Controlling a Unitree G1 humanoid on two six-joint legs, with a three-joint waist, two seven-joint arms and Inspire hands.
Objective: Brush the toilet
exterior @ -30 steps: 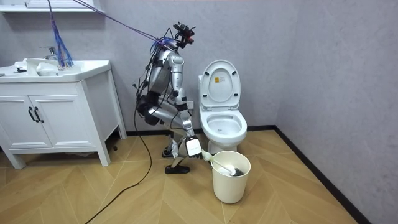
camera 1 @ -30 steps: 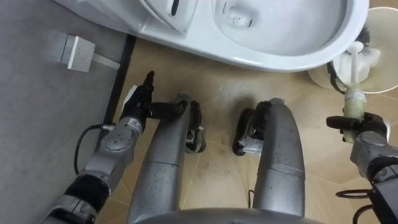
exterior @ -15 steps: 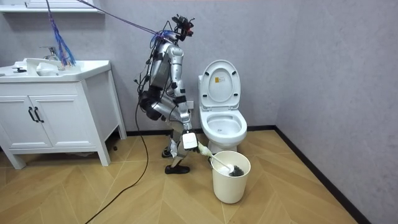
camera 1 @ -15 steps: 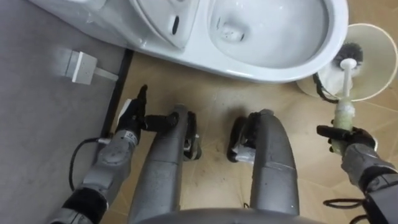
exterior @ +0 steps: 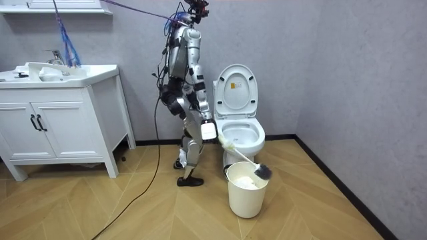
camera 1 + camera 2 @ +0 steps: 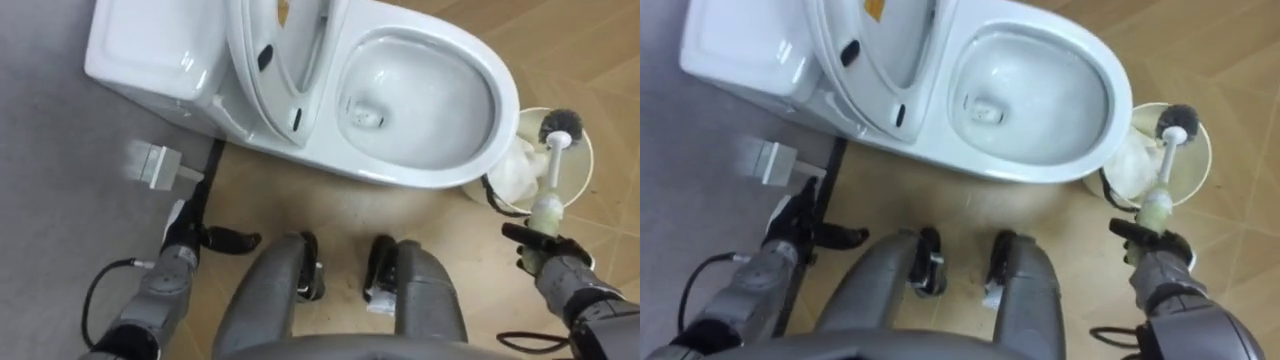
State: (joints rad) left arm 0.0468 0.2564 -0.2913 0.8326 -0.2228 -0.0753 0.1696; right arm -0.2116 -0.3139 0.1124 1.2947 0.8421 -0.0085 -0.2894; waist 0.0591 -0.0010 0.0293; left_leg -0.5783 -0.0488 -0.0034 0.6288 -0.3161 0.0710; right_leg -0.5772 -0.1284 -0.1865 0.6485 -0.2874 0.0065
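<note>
Left eye view, starting at its left: the left hand (image 6: 186,243) hangs by the leg, fingers straight and apart, holding nothing. The toilet (image 6: 505,95) sits in the middle, lid up and bowl exposed. At right, the right hand (image 6: 550,265) is clamped round the handle end of the toilet brush (image 6: 554,165), whose dark bristle head stands over the white bin (image 6: 580,150) just beside the bowl. The brush looks light and stiff, its plastic handle probably slick when wet, so a full wrap on the thick grip suits; the bristles will flex and may drip. Glazed porcelain is hard and slippery. In the room view the robot stands between a vanity cabinet (image 5: 60,127) and the toilet, on a wood floor (image 5: 320,207).
</note>
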